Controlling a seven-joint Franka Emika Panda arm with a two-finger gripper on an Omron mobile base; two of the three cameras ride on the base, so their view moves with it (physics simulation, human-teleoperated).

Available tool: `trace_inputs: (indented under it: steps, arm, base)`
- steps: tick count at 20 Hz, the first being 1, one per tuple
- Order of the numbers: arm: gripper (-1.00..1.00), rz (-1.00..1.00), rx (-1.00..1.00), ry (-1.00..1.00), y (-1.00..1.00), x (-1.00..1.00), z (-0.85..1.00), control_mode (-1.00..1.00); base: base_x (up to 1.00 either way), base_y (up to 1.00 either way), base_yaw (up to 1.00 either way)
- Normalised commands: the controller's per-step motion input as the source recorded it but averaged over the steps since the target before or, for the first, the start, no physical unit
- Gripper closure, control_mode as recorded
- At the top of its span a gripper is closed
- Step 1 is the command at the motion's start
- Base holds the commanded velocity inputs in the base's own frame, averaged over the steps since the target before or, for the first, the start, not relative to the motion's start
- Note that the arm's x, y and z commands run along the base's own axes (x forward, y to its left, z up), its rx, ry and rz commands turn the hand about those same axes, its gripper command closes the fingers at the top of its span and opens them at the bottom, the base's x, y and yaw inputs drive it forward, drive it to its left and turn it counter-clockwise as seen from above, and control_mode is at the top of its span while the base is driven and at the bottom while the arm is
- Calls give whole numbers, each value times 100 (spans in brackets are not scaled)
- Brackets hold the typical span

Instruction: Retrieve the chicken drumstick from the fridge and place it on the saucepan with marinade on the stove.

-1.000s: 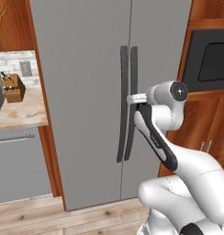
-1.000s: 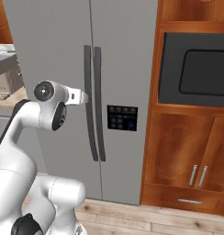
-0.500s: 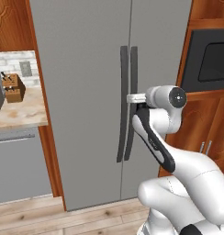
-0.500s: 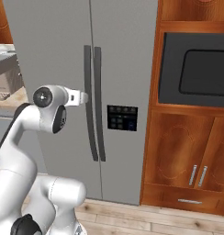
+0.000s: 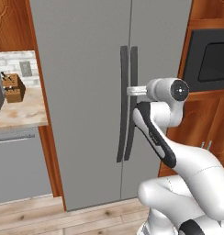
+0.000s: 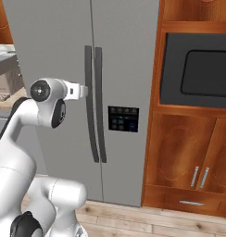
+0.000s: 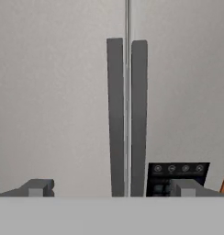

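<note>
The tall grey fridge stands right in front of me with both doors closed. Its two long dark handles run side by side down the middle seam. My gripper is open at about mid-height of the handles, just short of them, with the fingertips spread wide on either side of the pair. Nothing is between the fingers. The chicken drumstick, the saucepan and the stove are out of view.
A dark control panel sits on the right door. A built-in black oven in wooden cabinets stands to the right. At the left are a counter with a knife block and a grey appliance front.
The hand has edged slightly up. The doors have stayed closed.
</note>
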Motion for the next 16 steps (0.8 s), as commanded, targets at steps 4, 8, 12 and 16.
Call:
trace_inputs:
  steps: [4,8,12,16]
  arm:
    - [-100,0,0,-15,0,0,9,-100]
    - [-100,0,0,-16,0,0,0,-100]
    - [-100,0,0,-5,0,0,1,-100]
    - [-100,0,0,0,0,0,2,-100]
  base:
    - [0,0,0]
    - [0,0,0]
    - [0,0,0]
    - [0,0,0]
